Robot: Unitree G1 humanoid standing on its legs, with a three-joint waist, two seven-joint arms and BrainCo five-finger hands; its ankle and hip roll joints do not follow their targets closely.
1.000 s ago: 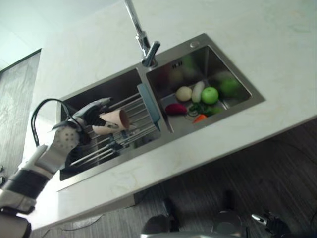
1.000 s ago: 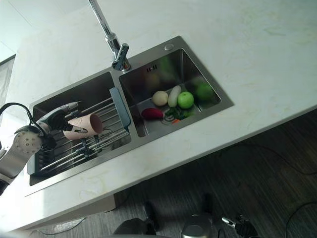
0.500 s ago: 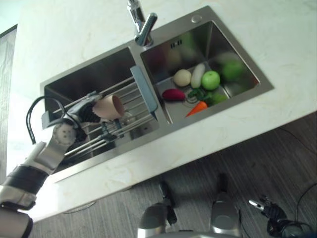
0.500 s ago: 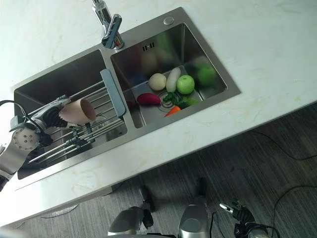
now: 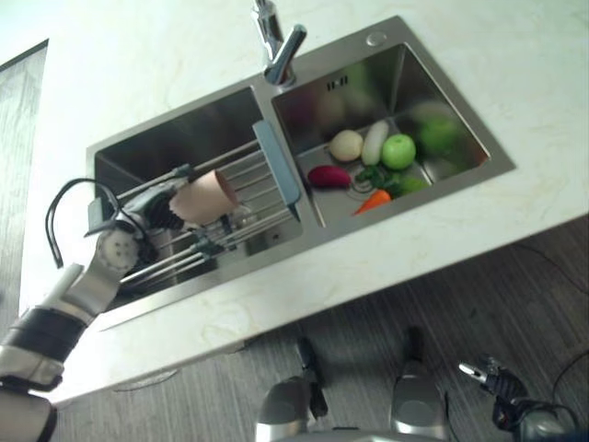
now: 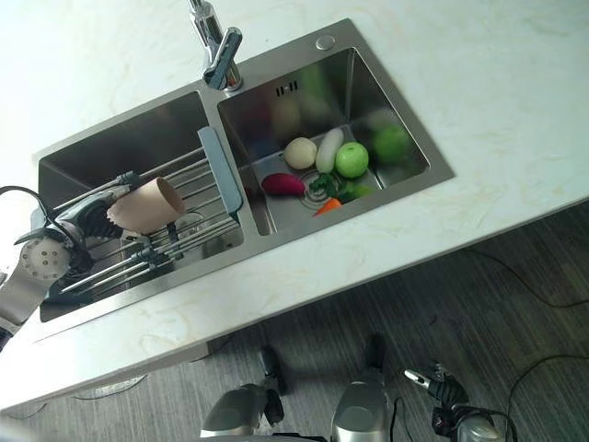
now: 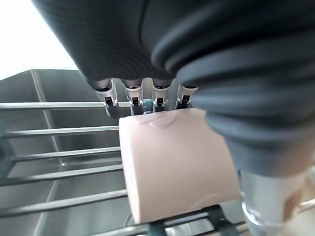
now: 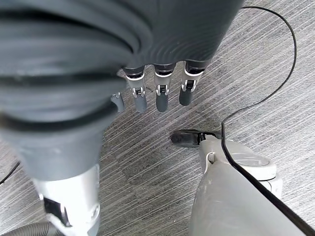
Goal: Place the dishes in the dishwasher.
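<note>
A beige cup lies on its side at my open left hand, on the metal rack that spans the left basin of the sink. In the left wrist view the fingers are spread straight at the cup's edge and the rack's bars run beneath it. The cup's mouth points toward the rack's blue-grey end piece. My right hand hangs low over the wood-pattern floor with relaxed fingers and nothing in it.
The right basin holds a green apple, a carrot, a white radish, a pale round vegetable and a purple one. A faucet stands behind the divider. Pale countertop surrounds the sink.
The camera has shifted. My left hand has come lower to the cup, still open, and the cup still lies on the rack.
</note>
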